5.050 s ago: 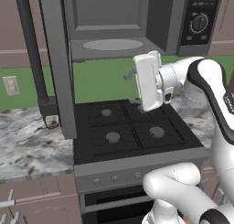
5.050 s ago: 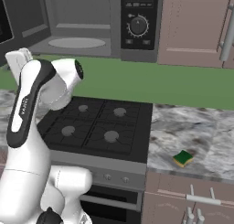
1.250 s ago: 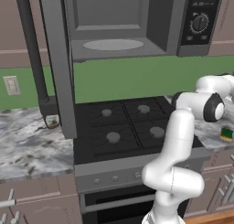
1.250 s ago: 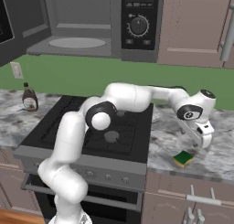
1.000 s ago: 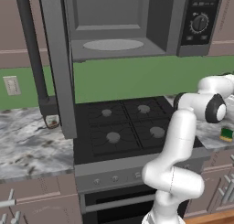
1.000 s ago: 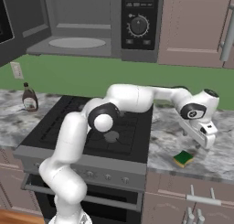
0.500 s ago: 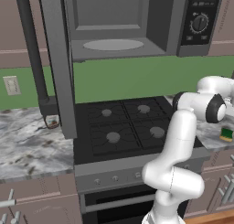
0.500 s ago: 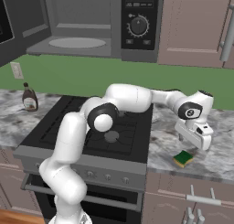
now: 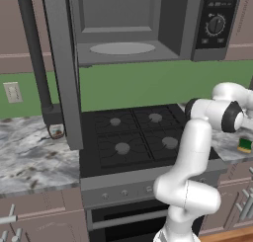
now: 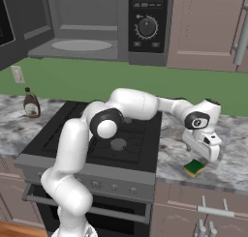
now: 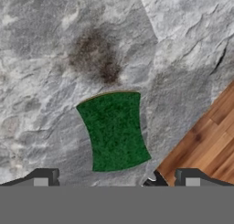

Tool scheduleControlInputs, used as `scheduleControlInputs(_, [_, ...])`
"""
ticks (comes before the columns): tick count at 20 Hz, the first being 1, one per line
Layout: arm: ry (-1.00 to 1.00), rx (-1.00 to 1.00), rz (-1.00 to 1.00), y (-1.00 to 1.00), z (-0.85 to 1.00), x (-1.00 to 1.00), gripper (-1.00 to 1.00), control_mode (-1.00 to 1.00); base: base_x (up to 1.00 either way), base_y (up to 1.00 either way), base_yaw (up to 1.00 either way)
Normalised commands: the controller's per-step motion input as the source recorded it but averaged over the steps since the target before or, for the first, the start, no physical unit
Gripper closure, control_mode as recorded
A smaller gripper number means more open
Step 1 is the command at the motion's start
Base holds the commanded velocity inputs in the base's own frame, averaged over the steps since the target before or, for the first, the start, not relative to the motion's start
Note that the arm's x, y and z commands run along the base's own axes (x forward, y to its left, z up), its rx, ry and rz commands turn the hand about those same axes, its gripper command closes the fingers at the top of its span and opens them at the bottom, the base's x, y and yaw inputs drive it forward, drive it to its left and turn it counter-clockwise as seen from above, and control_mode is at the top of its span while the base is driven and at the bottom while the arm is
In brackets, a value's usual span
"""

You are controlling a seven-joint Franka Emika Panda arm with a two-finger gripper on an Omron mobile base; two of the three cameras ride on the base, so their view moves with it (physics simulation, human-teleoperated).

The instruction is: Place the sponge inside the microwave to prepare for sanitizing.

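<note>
Green wall; marbled grey counter; black stove.

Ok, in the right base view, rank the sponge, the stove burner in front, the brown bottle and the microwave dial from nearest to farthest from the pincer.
1. Sponge: on the marble counter, just below the open pincer.
2. Front stove burner: to the pincer's left.
3. Microwave dial: up above, to the left.
4. Brown bottle: far left counter, beyond the stove.
</note>
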Motion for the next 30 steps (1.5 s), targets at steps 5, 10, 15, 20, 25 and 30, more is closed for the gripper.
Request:
scheduleControlInputs(5, [0.00, -0.02, 0.00, -0.05, -0.09, 0.02, -1.00, -1.00, 0.00, 0.00, 0.00])
scheduleControlInputs(10, [0.00, 0.00, 0.00, -0.05, -0.23, 0.02, -1.00, -1.00, 0.00, 0.00, 0.00])
scheduleControlInputs(15, [0.02, 0.00, 0.00, -0.12, -0.30, 0.03, -1.00, -1.00, 0.00, 0.00, 0.00])
scheduleControlInputs(20, [0.02, 0.00, 0.00, -0.10, -0.25, 0.04, -1.00, -1.00, 0.00, 0.00, 0.00])
scheduleControlInputs(25, [0.01, 0.00, 0.00, 0.00, -0.19, 0.02, -1.00, -1.00, 0.00, 0.00, 0.00])
scheduleControlInputs(30, [0.00, 0.00, 0.00, 0.00, -0.05, 0.00, -1.00, -1.00, 0.00, 0.00, 0.00])
